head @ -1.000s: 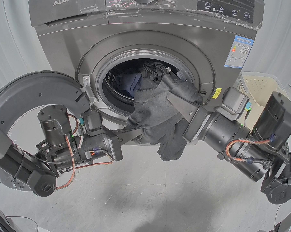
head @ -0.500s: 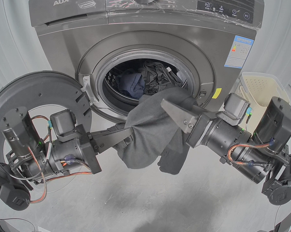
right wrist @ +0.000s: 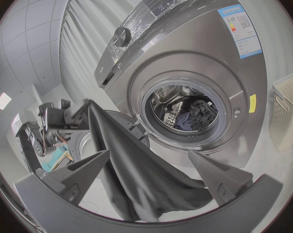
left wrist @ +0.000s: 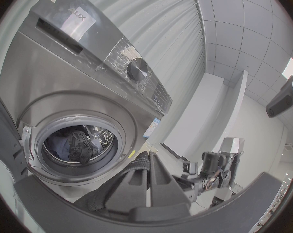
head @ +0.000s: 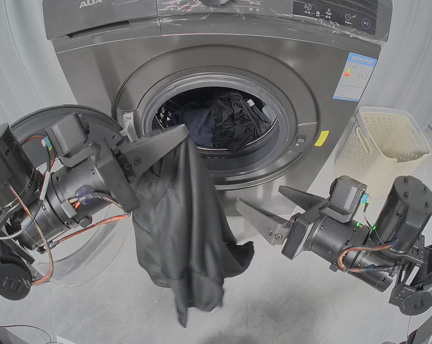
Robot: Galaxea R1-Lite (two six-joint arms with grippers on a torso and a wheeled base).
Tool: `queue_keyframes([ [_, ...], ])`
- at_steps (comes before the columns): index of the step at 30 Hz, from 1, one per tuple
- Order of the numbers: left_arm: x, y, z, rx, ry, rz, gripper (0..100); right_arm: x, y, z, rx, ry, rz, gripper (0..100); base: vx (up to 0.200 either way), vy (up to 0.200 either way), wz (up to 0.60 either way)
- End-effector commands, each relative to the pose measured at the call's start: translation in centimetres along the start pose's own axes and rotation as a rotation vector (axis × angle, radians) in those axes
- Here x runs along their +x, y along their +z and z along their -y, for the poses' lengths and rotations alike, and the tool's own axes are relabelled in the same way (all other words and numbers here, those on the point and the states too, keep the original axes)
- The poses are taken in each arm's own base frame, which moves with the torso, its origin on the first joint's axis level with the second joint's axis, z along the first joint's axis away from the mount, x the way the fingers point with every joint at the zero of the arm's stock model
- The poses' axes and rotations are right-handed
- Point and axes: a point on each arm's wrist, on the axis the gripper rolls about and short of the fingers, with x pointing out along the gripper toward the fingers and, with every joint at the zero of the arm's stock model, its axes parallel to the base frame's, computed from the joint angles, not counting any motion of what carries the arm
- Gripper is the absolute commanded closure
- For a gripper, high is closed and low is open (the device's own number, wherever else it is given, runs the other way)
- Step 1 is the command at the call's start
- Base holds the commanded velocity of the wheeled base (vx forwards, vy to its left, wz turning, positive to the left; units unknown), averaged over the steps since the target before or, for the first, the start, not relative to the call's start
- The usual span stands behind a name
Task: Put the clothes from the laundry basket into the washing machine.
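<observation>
Grey floor, open grey front-loading washing machine: left gripper fingers clamped on hanging dark grey garment; right gripper fingers spread wide, empty.

The washing machine is a grey front-loader with its round door swung open to the left. The drum holds a dark blue garment and a black garment. A dark grey garment hangs limp outside the opening, pinched at its top by the left gripper. The cream perforated laundry basket stands upright on the floor, just right of the machine.
</observation>
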Motion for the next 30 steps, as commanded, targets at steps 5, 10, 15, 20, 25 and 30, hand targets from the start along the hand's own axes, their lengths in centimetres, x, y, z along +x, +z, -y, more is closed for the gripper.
queue_keyframes([
  [5,1.1,0.6,0.0,0.007,0.024,0.037,100,-0.8,-1.4,0.5,-0.047,0.011,-0.064,0,0.0,0.0,0.0],
  [10,1.5,0.8,-0.2,0.008,0.044,0.051,100,-0.6,-1.4,0.4,-0.049,0.016,-0.065,0,0.0,0.0,0.0],
  [15,2.5,0.7,-0.6,0.005,0.09,0.054,100,-0.7,-1.5,0.2,-0.05,0.025,-0.071,0,0.0,0.0,0.0],
  [20,3.3,0.8,-0.9,0.004,0.113,0.05,100,-0.2,-2.1,0.0,-0.051,0.031,-0.087,0,0.0,0.0,0.0],
  [25,4.5,1.1,-1.3,0.009,0.14,0.071,100,0.7,-3.0,-0.4,-0.078,0.05,-0.089,0,0.0,0.0,0.0],
  [30,5.4,1.6,-1.6,0.015,0.151,0.098,100,1.9,-3.9,-0.5,-0.088,0.067,-0.1,0,0.0,0.0,0.0],
])
